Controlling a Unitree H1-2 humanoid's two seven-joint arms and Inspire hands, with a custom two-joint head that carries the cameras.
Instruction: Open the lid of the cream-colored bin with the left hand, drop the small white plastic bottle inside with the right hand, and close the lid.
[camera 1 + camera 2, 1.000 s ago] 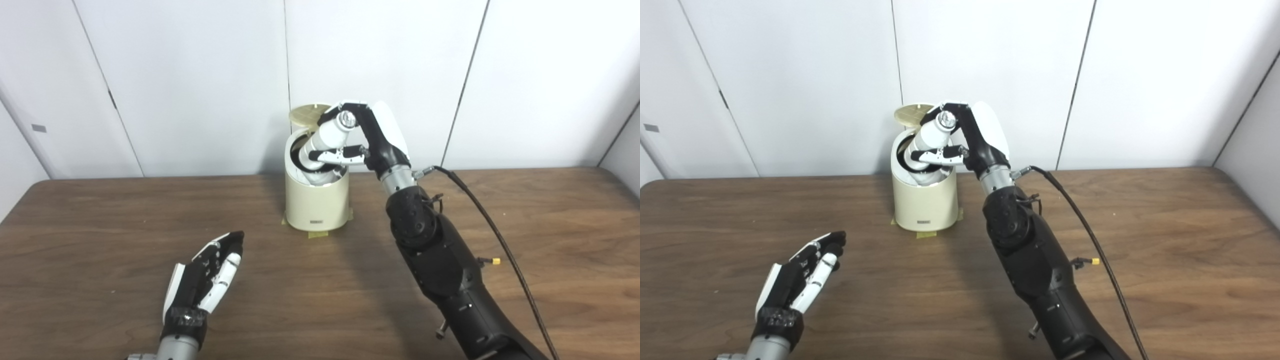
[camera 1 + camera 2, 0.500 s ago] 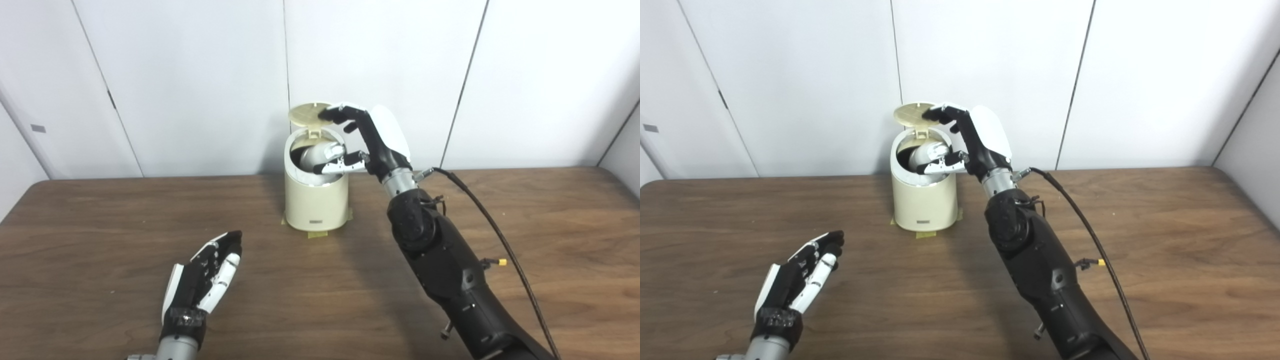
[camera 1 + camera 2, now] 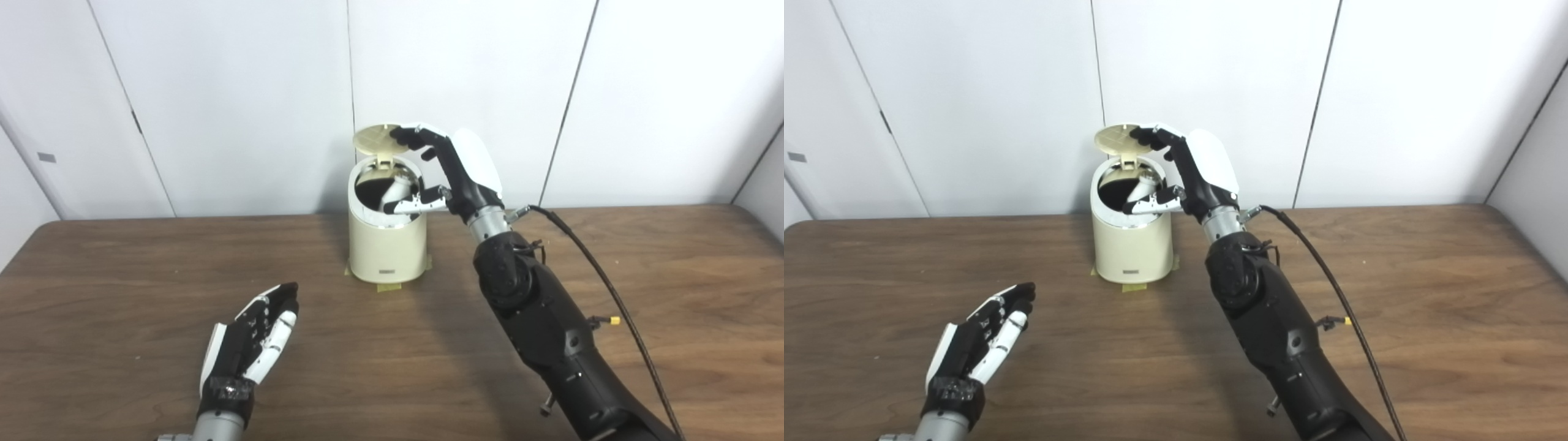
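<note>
The cream-colored bin [image 3: 387, 248] stands at the table's far middle, its round lid [image 3: 375, 138] tipped up at the back. The small white plastic bottle [image 3: 397, 188] lies inside the bin's dark opening, only its upper part showing. My right hand [image 3: 453, 174] hovers over the bin's right rim, open, fingers spread, upper fingertips by the lid's edge and thumb over the opening; it holds nothing. My left hand [image 3: 252, 340] rests open and low over the table at the near left, well away from the bin.
The brown wooden table [image 3: 122, 294] ends at a white panelled wall behind the bin. Yellow tape [image 3: 389, 286] marks the bin's base. A black cable [image 3: 600, 275] runs from my right wrist across the table's right side.
My right hand has let go of the bottle, which has dropped into the bin. The fingers have spread open. The left hand has stayed where it was.
</note>
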